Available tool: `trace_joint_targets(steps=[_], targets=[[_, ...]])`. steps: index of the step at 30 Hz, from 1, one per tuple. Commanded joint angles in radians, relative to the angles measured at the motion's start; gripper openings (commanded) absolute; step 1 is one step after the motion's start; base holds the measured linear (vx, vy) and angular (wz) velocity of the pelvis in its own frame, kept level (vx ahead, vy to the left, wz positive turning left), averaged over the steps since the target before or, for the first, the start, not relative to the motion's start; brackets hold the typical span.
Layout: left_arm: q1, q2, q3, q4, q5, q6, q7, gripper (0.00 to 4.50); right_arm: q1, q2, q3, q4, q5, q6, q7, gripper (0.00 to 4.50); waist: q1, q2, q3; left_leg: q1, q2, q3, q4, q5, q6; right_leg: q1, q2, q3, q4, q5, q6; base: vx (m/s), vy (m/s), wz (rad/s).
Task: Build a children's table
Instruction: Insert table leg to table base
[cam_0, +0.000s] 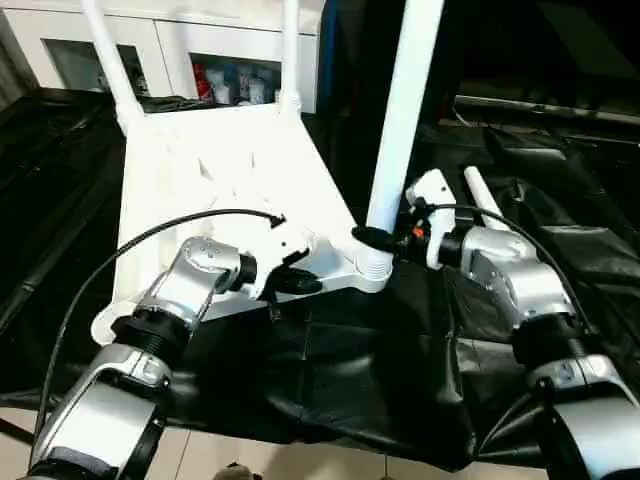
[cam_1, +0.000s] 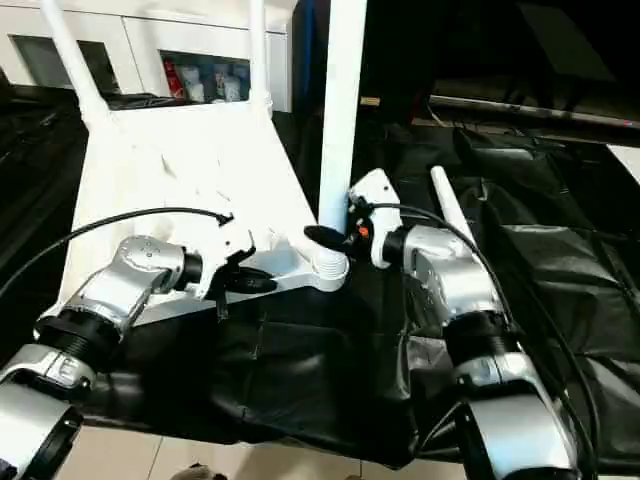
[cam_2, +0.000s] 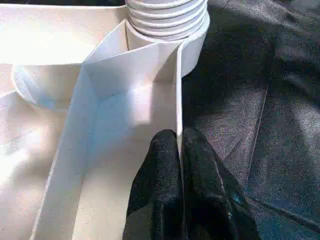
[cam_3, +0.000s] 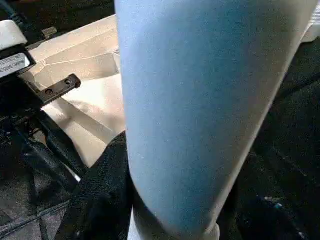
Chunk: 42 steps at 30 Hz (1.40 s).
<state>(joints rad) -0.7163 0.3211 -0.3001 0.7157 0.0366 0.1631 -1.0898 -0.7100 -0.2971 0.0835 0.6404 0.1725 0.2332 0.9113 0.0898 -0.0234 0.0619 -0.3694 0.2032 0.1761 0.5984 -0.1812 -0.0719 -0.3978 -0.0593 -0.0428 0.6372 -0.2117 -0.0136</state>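
The top (cam_0: 215, 175) is lying upside down on a black sheet (cam_0: 400, 380), ribbed side up. Two legs (cam_0: 110, 55) are already standing in the far corner sockets. A third leg (cam_0: 405, 110) is rising from the near socket (cam_0: 372, 265) on the robot's right, its ribbed base sitting at the socket mouth (whether it is fully seated I cannot tell). A fourth leg (cam_0: 482, 200) is lying loose on the sheet just beyond the right arm, so by my reading the job is a bit over halfway: this leg needs finishing, then the last one is going into the near left corner.

The left gripper (cam_2: 179, 150) is pinching the thin rim wall of the top beside that socket, fingers clenched on it and steadying the top. The right gripper (cam_0: 380, 240) is wrapping the third leg low down, its fingers grasping the tube.

A small label is showing in the right wrist view, but its writing is too small to read; no brand is legible anywhere.
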Motion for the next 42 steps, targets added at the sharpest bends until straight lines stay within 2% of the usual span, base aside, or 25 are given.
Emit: trace_joint_targets(steps=[1, 3, 6, 10, 11, 12, 14, 16, 17, 18, 19, 20, 21, 24, 27, 29, 31, 32, 36, 37, 39, 41, 42], targets=[[0.006, -0.015, -0.006, -0.019, -0.010, -0.019, -0.024, 0.00, 0.005, -0.013, 0.021, 0.064, -0.033, 0.032, -0.003, 1.88, 0.002, 0.003, -0.073, 0.012, 0.026, -0.004, -0.065, -0.126, 0.019, 0.058, -0.076, 0.042, -0.068, 0.002, -0.265, 0.000, 0.000, 0.00], [0.003, -0.015, -0.006, -0.017, -0.009, -0.019, -0.021, 0.00, 0.000, -0.013, 0.016, 0.089, -0.034, 0.020, -0.011, 1.88, 0.001, 0.004, -0.073, 0.013, 0.026, -0.004, -0.065, -0.133, 0.018, 0.057, -0.076, 0.042, -0.069, -0.003, -0.268, 0.000, 0.000, 0.00], [0.001, -0.018, -0.004, -0.015, -0.008, -0.021, -0.018, 0.00, -0.007, 0.006, -0.043, 0.116, 0.017, 0.042, -0.031, 1.88, 0.003, 0.007, -0.073, 0.013, 0.026, -0.004, -0.066, -0.149, 0.012, 0.058, -0.078, 0.044, -0.071, -0.027, -0.265, 0.000, 0.000, 0.00], [-0.004, -0.024, 0.001, -0.006, -0.007, -0.026, -0.004, 0.00, 0.015, 0.014, -0.101, 0.131, 0.063, 0.049, -0.057, 1.88, 0.003, 0.009, -0.075, 0.013, 0.027, -0.004, -0.065, -0.132, 0.015, 0.058, -0.075, 0.042, -0.067, 0.022, -0.277, 0.000, 0.000, 0.00], [-0.005, -0.025, 0.002, -0.003, -0.006, -0.028, -0.002, 0.00, 0.029, 0.015, -0.114, 0.130, 0.071, 0.035, -0.066, 1.88, 0.004, 0.010, -0.075, 0.014, 0.027, -0.004, -0.065, -0.134, 0.016, 0.058, -0.076, 0.042, -0.068, 0.025, -0.278, 0.000, 0.000, 0.00], [-0.006, -0.025, 0.002, -0.002, -0.006, -0.029, 0.000, 0.00, 0.050, 0.019, -0.130, 0.127, 0.079, 0.015, -0.078, 1.88, 0.006, 0.017, -0.076, 0.014, 0.027, -0.005, -0.065, -0.134, 0.015, 0.058, -0.077, 0.042, -0.066, 0.027, -0.278, 0.000, 0.000, 0.00], [-0.006, -0.026, 0.002, -0.001, -0.006, -0.029, 0.001, 0.00, 0.068, 0.024, -0.143, 0.126, 0.090, 0.000, -0.086, 1.88, 0.007, 0.011, -0.078, 0.014, 0.026, -0.005, -0.065, -0.132, 0.017, 0.060, -0.077, 0.041, -0.066, 0.038, -0.278, 0.000, 0.000, 0.00], [-0.009, -0.027, 0.004, 0.004, -0.005, -0.031, 0.003, 0.00, 0.121, 0.040, -0.168, 0.104, 0.106, -0.033, -0.101, 1.88, 0.010, 0.020, -0.077, 0.017, 0.028, -0.005, -0.066, -0.144, 0.016, 0.057, -0.076, 0.041, -0.068, 0.036, -0.278, 0.000, 0.000, 0.00], [-0.012, -0.027, 0.005, 0.008, -0.005, -0.033, 0.006, 0.00, 0.144, 0.048, -0.174, 0.090, 0.109, -0.049, -0.108, 1.88, 0.009, 0.017, -0.077, 0.016, 0.027, -0.005, -0.066, -0.141, 0.017, 0.058, -0.075, 0.041, -0.068, 0.039, -0.276, 0.000, 0.000, 0.00], [-0.014, -0.027, 0.006, 0.011, -0.004, -0.035, 0.008, 0.00, 0.158, 0.053, -0.178, 0.082, 0.112, -0.059, -0.112, 1.87, 0.012, 0.019, -0.076, 0.015, 0.027, -0.005, -0.066, -0.141, 0.019, 0.058, -0.076, 0.041, -0.069, 0.041, -0.272, 0.000, 0.000, 0.00], [-0.017, -0.028, 0.008, 0.016, -0.002, -0.037, 0.011, 0.00, 0.186, 0.062, -0.176, 0.062, 0.110, -0.085, -0.117, 1.87, 0.014, 0.026, -0.077, 0.015, 0.026, -0.006, -0.067, -0.143, 0.018, 0.058, -0.077, 0.041, -0.069, 0.035, -0.269, 0.000, 0.000, 0.00], [-0.020, -0.029, 0.010, 0.019, -0.001, -0.039, 0.013, 0.00, 0.204, 0.068, -0.175, 0.048, 0.108, -0.102, -0.121, 1.87, 0.013, 0.021, -0.076, 0.015, 0.026, -0.006, -0.068, -0.154, 0.017, 0.059, -0.075, 0.040, -0.073, 0.015, -0.265, 0.000, 0.000, 0.00], [-0.022, -0.030, 0.012, 0.024, 0.001, -0.042, 0.019, 0.00, 0.224, 0.077, -0.177, 0.033, 0.107, -0.118, -0.130, 1.87, 0.015, 0.025, -0.076, 0.015, 0.026, -0.006, -0.069, -0.161, 0.016, 0.058, -0.077, 0.040, -0.075, 0.001, -0.261, 0.000, 0.000, 0.00], [-0.029, -0.035, 0.016, 0.038, 0.004, -0.049, 0.029, 0.00, 0.286, 0.110, -0.171, 0.001, 0.097, -0.204, -0.155, 1.87, 0.015, 0.026, -0.075, 0.018, 0.027, -0.007, -0.072, -0.188, 0.008, 0.055, -0.078, 0.041, -0.081, -0.041, -0.249, 0.000, 0.000, 0.00], [-0.026, -0.037, 0.016, 0.037, 0.005, -0.049, 0.033, 0.00, 0.314, 0.140, -0.181, -0.011, 0.103, -0.248, -0.179, 1.87, 0.012, 0.032, -0.070, 0.020, 0.028, -0.010, -0.080, -0.240, -0.006, 0.052, -0.079, 0.041, -0.090, -0.131, -0.233, 0.000, 0.000, 0.00], [-0.024, -0.035, 0.015, 0.036, 0.005, -0.048, 0.031, 0.00, 0.334, 0.156, -0.163, -0.013, 0.085, -0.291, -0.188, 1.87, 0.011, 0.035, -0.070, 0.021, 0.029, -0.011, -0.082, -0.258, -0.012, 0.049, -0.080, 0.042, -0.093, -0.152, -0.228, 0.000, 0.000, 0.00], [-0.020, -0.029, 0.013, 0.031, 0.007, -0.047, 0.025, 0.00, 0.350, 0.157, -0.123, -0.022, 0.052, -0.314, -0.184, 1.87, 0.009, 0.035, -0.071, 0.018, 0.029, -0.013, -0.083, -0.248, -0.012, 0.051, -0.077, 0.041, -0.091, -0.124, -0.229, 0.000, 0.000, 0.00], [-0.018, -0.024, 0.010, 0.029, 0.010, -0.048, 0.021, 0.00, 0.357, 0.150, -0.091, -0.041, 0.030, -0.308, -0.176, 1.87, 0.008, 0.031, -0.070, 0.018, 0.028, -0.011, -0.082, -0.241, -0.008, 0.051, -0.076, 0.042, -0.090, -0.112, -0.229, 0.000, 0.000, 0.00], [-0.014, -0.019, 0.009, 0.027, 0.010, -0.050, 0.016, 0.00, 0.352, 0.133, -0.052, -0.052, 0.006, -0.298, -0.153, 1.87, 0.006, 0.030, -0.067, 0.016, 0.026, -0.011, -0.084, -0.250, -0.003, 0.052, -0.078, 0.042, -0.095, -0.155, -0.219, 0.000, 0.000, 0.00], [-0.010, -0.015, 0.004, 0.021, 0.013, -0.056, 0.010, 0.00, 0.334, 0.117, -0.032, -0.051, 0.001, -0.272, -0.121, 1.87, 0.002, 0.013, -0.065, 0.016, 0.026, -0.009, -0.085, -0.260, 0.001, 0.052, -0.078, 0.043, -0.099, -0.183, -0.212, 0.000, 0.000, 0.00], [-0.009, -0.013, 0.000, 0.019, 0.016, -0.060, 0.008, 0.00, 0.325, 0.112, -0.027, -0.048, -0.002, -0.266, -0.109, 1.87, 0.003, 0.022, -0.066, 0.015, 0.028, -0.012, -0.085, -0.250, 0.005, 0.051, -0.081, 0.043, -0.097, -0.195, -0.213, 0.000, 0.000, 0.00], [-0.002, -0.003, -0.013, 0.009, 0.027, -0.078, -0.001, 0.00, 0.283, 0.094, -0.015, -0.027, 0.005, -0.219, -0.056, 1.87, 0.001, 0.012, -0.067, 0.014, 0.028, -0.011, -0.084, -0.235, 0.012, 0.052, -0.079, 0.043, -0.096, -0.183, -0.213, 0.000, 0.000, 0.00], [-0.001, -0.002, -0.014, 0.008, 0.027, -0.080, -0.003, 0.00, 0.275, 0.091, -0.013, -0.023, 0.007, -0.210, -0.046, 1.87, 0.001, 0.015, -0.066, 0.013, 0.028, -0.011, -0.084, -0.230, 0.015, 0.052, -0.080, 0.043, -0.094, -0.180, -0.214, 0.000, 0.000, 0.00]])
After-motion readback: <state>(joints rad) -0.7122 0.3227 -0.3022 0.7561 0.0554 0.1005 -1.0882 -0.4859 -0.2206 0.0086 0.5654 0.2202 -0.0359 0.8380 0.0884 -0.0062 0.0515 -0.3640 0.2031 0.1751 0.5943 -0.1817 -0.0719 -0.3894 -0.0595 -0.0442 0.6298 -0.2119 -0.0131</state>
